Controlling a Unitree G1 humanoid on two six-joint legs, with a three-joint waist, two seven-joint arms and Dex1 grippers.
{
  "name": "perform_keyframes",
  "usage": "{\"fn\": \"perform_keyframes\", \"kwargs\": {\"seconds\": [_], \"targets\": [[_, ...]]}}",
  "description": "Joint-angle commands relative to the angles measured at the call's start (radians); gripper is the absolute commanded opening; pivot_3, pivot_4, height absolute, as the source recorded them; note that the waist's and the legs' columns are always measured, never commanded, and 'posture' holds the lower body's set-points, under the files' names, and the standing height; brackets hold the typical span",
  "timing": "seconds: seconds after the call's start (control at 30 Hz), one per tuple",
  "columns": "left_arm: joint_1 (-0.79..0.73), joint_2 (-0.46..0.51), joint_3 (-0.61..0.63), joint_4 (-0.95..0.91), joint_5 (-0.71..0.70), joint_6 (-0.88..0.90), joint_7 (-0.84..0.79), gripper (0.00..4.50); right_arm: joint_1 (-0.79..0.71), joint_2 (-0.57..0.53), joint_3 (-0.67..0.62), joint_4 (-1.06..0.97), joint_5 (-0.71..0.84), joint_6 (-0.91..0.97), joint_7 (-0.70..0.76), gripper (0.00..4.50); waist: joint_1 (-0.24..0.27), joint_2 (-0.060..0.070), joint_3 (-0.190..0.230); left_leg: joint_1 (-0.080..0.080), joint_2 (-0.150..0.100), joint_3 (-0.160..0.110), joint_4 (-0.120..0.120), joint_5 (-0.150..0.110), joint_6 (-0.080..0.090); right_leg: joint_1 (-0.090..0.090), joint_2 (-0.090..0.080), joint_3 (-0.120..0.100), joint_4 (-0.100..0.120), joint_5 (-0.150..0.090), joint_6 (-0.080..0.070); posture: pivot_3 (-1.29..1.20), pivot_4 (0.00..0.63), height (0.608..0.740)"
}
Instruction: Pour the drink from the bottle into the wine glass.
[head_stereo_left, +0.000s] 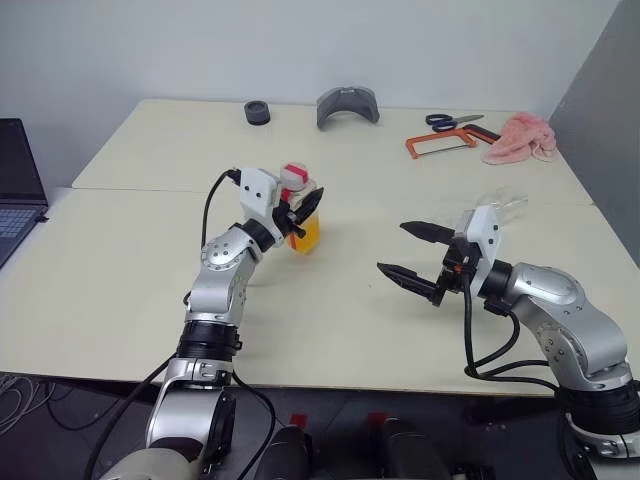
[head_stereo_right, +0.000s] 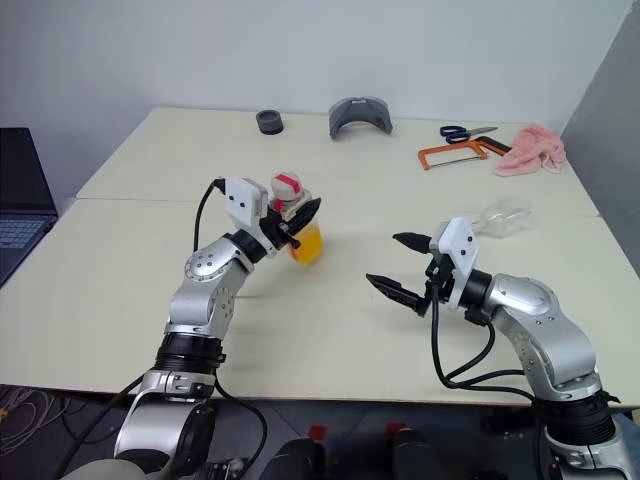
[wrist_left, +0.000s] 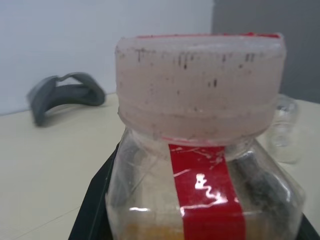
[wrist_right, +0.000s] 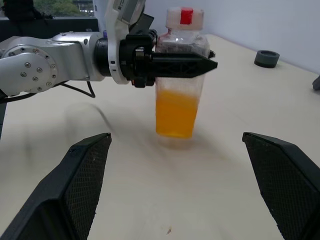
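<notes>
Centrally, the bottle (wrist_right: 179, 75) stands upright or nearly so on the pale surface (head_stereo_left: 120, 280), its long axis close to vertical, whitish cap up, a red strip running down its clear body. The drink (wrist_right: 176, 116) — translucent orange — fills roughly the lower half. The bottle's base looks to be at the surface or just off it; I cannot tell which.

The left gripper (head_stereo_left: 300, 212) has its jaws closed on the bottle's upper body, just below the neck, one black finger crossing the front of the plastic in the right wrist view. The arm reaches in from the robot's left, roughly level.

The right gripper (head_stereo_left: 410, 250) hangs to the bottle's right, apart from it, jaws spread wide and holding nothing, pointing back toward the bottle.

The wine glass (head_stereo_right: 505, 216) lies on its side on the surface — not upright — beyond the right gripper, toward the far right. The right arm is plainly the nearer to it. So the pour likely turns on this: the bottle must travel rightward, and the glass seems to need standing up first.

Farther back sit a black ring (head_stereo_left: 257, 112), a grey curved piece (head_stereo_left: 348, 105), scissors (head_stereo_left: 450, 122), an orange hacksaw (head_stereo_left: 440, 144) and a pink cloth (head_stereo_left: 520, 137). A laptop (head_stereo_left: 18, 185) rests at the left edge.
</notes>
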Motion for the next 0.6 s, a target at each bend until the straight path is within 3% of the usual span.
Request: {"fn": "perform_keyframes", "kwargs": {"seconds": [0.03, 0.3, 0.6], "targets": [[-0.037, -0.015, -0.012, -0.024, -0.082, -0.010, -0.128, 1.77, -0.027, -0.003, -0.043, -0.065, 0.036, 0.018, -0.025, 4.50, 0.000, 0.000, 0.000, 0.000, 0.000, 0.000, 0.000, 0.000, 0.000, 0.000, 0.000, 0.000, 0.000, 0.000, 0.000, 0.00, 0.150, 0.740], [-0.102, -0.044, -0.043, 0.012, -0.175, 0.057, -0.340, 1.77, -0.114, 0.002, -0.084, -0.162, 0.164, 0.177, -0.123, 4.50, -0.002, 0.000, 0.000, 0.000, 0.000, 0.000, 0.000, -0.001, 0.001, 0.000, 0.001, 0.000, 0.000, 0.000, 0.000, 0.00, 0.150, 0.740], [-0.174, -0.067, -0.110, 0.052, -0.166, 0.069, -0.492, 1.77, -0.277, 0.051, -0.038, -0.164, 0.227, 0.359, -0.270, 4.50, -0.003, 0.000, 0.000, 0.000, 0.000, -0.001, 0.000, -0.001, 0.001, 0.000, 0.001, 0.000, 0.000, 0.000, 0.000, 0.00, 0.150, 0.740]]}}
